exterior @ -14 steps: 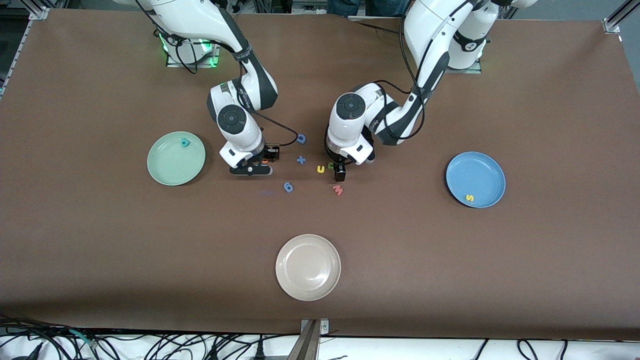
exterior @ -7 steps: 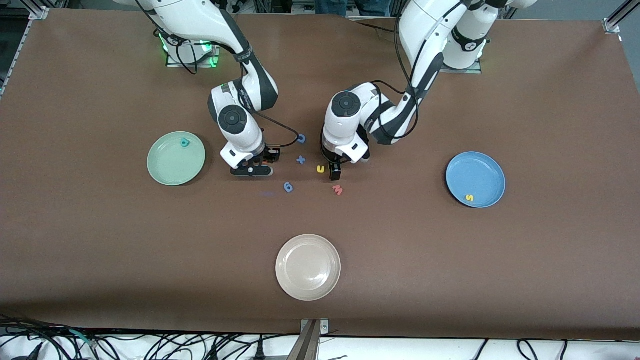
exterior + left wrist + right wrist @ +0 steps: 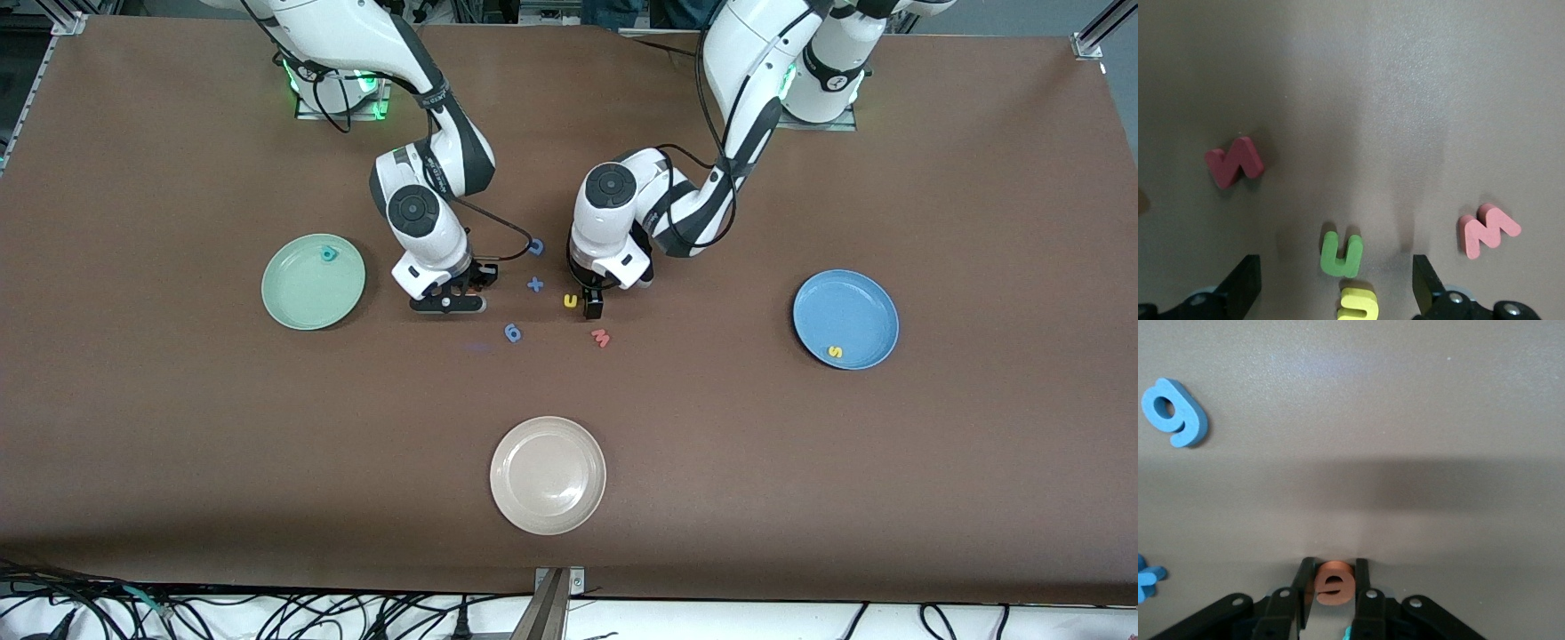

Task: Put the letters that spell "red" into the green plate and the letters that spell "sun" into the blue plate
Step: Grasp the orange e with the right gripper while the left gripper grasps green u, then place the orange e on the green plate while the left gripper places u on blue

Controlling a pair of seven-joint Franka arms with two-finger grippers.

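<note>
– Green plate [image 3: 313, 282], contents at this entry?
– One teal letter [image 3: 329, 253], lying in it close to the rim nearest the robots' bases. Which letter it was could not be read.
– Blue plate [image 3: 845, 319]?
– Held the yellow "s" [image 3: 834, 352], by the rim nearest the front camera. This plate sat toward the left arm's end of the table, the green one toward the right arm's end.
– Third dish?
– Cream-white plate [image 3: 548, 476], nearest the camera, mid-table.
– Grippers?
– Right gripper [image 3: 449, 300] was low at the table beside the green plate, its fingers [image 3: 1306, 581] pressed on either side of the orange "e" [image 3: 1335, 583]. Left gripper [image 3: 592, 307] was spread wide, with the olive-green "n" [image 3: 1341, 255] on the table between its fingers and the yellow "u" [image 3: 570, 300] just beside that letter.
– Loose pieces on the surface?
– Pink-red "w" [image 3: 601, 337] nearer the camera than the left gripper; dark red piece [image 3: 1235, 162] near the "n"; blue "D" [image 3: 535, 246], blue cross [image 3: 534, 284] and blue "6" [image 3: 512, 332] in a line between the two grippers.
– Surface and room?
– Brown table cover [image 3: 800, 489]; tangled cables [image 3: 267, 613] along the floor by the edge nearest the camera.
</note>
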